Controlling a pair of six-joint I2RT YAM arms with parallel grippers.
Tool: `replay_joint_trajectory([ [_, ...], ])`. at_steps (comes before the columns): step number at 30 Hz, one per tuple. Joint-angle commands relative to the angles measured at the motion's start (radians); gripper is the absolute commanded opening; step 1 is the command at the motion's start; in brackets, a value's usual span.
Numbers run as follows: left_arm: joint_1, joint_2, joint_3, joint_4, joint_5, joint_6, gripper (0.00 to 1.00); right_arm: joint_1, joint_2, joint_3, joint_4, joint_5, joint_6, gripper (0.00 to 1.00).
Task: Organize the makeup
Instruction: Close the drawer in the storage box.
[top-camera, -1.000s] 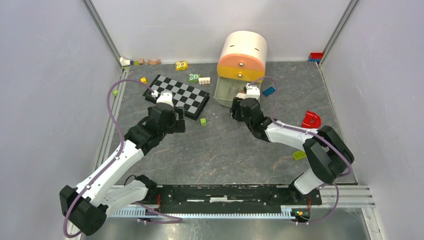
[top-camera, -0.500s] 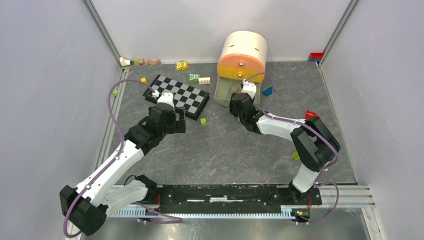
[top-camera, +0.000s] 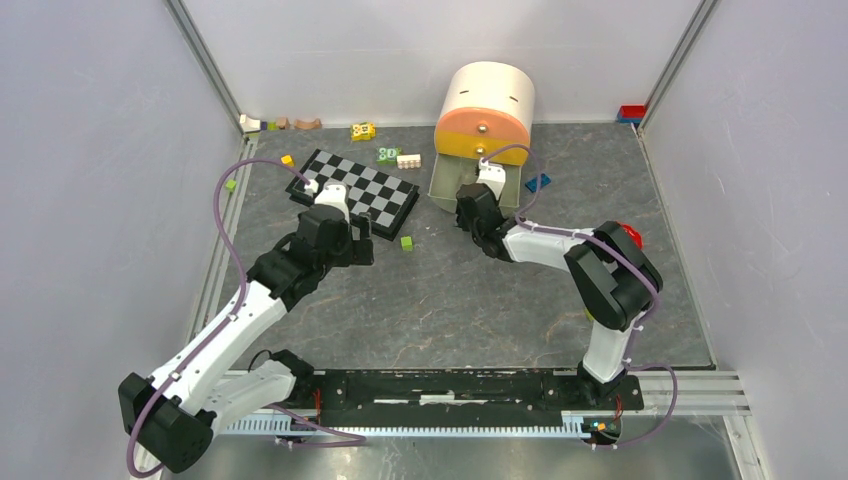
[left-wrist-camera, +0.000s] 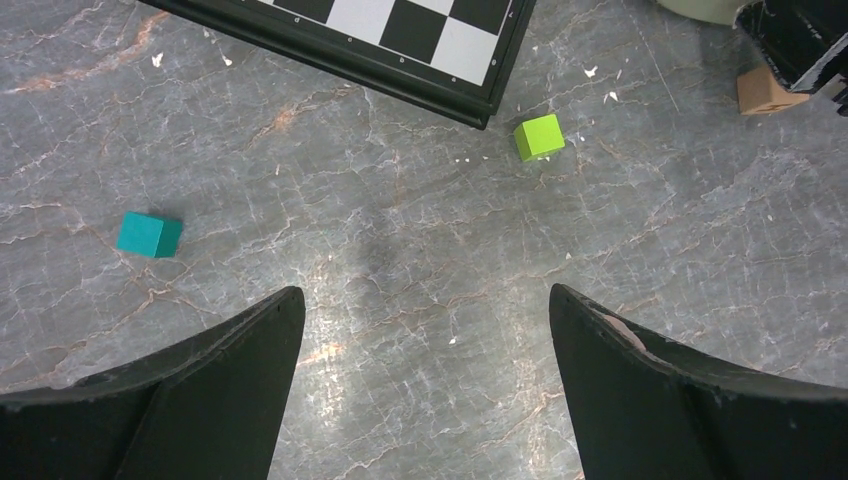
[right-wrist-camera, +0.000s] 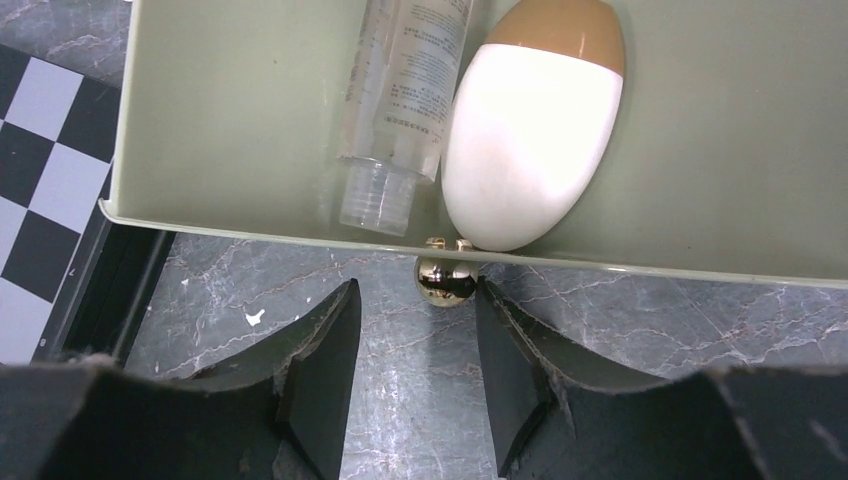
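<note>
White bottle, clear tube (right-wrist-camera: 400, 90) in drawer (right-wrist-camera: 230, 110), just beyond right jaws

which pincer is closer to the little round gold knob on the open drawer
Right. The right pincer sits just in front of the round gold knob; the left pincer hovers off by the corner of the black-and-white chessboard.
</note>
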Motion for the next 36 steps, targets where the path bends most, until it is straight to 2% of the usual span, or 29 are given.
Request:
replay_joint_trajectory([
  [1, 0.009, -0.016, 0.011, 0.037, 0.013, 0.036, 0.98, 0.003, 0.028, 0.053, 0.014, 0.042, -0.004, 0.52],
  [9, 0.015, -0.032, 0.006, 0.043, 0.01, 0.034, 0.98, 0.004, 0.04, 0.07, -0.009, 0.069, -0.021, 0.47],
  [23, 0.018, -0.046, 0.003, 0.046, 0.019, 0.033, 0.98, 0.004, 0.051, 0.072, 0.038, 0.13, -0.051, 0.18],
  [36, 0.018, -0.072, -0.011, 0.058, 0.031, 0.03, 0.98, 0.001, 0.033, 0.09, 0.136, 0.202, -0.09, 0.14],
])
